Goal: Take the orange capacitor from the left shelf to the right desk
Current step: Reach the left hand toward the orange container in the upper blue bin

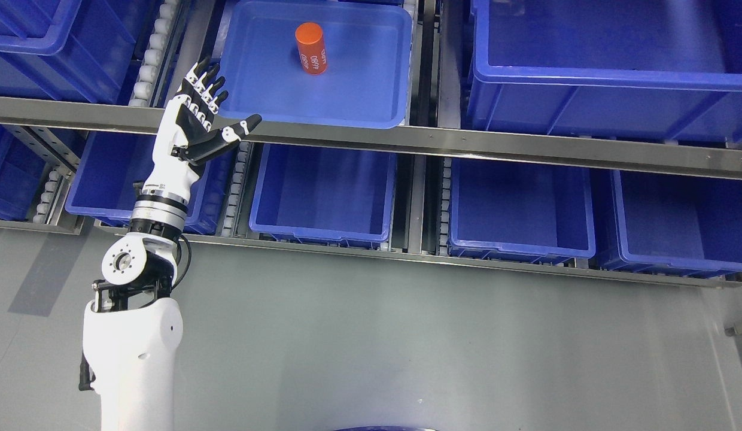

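Orange capacitor (311, 48): cylinder, white print, lying in blue tray (359, 96).

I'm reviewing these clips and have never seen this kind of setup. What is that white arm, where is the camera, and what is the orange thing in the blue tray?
The camera sits on a humanoid robot's head, looking down at a metal shelf rack holding blue bins. The white arm coming in from the lower left ends in the robot's left hand, with black fingers spread open, holding nothing. It is raised at the left edge of a shallow blue tray on the upper shelf level. The orange cylinder with white print standing in that tray is the orange capacitor, untouched. The right arm is out of view.
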{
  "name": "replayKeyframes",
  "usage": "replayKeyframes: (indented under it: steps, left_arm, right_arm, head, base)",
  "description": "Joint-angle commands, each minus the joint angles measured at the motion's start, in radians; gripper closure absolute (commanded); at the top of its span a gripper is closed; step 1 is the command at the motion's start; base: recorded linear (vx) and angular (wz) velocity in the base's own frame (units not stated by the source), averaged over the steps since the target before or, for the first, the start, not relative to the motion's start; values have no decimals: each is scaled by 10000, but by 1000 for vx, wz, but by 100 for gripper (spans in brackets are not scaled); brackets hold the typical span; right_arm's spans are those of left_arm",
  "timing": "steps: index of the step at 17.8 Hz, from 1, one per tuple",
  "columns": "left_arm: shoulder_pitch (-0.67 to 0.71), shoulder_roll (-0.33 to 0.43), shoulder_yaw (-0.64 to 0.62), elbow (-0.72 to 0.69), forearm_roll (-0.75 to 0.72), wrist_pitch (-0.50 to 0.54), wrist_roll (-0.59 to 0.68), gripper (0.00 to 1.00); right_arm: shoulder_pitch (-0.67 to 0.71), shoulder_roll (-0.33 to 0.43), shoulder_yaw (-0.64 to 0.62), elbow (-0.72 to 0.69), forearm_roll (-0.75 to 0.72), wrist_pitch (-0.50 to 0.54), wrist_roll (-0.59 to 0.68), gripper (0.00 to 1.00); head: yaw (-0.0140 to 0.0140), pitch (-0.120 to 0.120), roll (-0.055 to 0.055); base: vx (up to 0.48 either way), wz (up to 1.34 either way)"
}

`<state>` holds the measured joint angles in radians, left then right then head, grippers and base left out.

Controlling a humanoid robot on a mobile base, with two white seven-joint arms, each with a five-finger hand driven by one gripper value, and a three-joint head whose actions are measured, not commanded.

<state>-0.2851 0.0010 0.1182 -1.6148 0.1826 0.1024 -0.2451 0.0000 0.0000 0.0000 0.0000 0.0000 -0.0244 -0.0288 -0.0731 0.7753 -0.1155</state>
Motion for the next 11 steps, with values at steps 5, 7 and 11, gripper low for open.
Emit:
replayKeyframes:
  steps: [5,7,11]
  left_arm:
    - [-48,165,45,101,-31,-165,-4,0]
    - [-353,165,152,392,-77,-165,-50,0]
    - [-1288,1168,46,1830,-396,-165,-324,0]
  right_arm:
    - [200,-175,-123,-175,46,-2,-4,0]
    - [200,-175,-123,-175,46,-2,-4,0]
    - [200,-175,-123,-175,46,-2,-4,0]
  head:
    - [0,0,0]
    - [0,0,0]
    - [0,0,0]
  base:
    - [0,0]
    - [0,0]
    - [0,0]
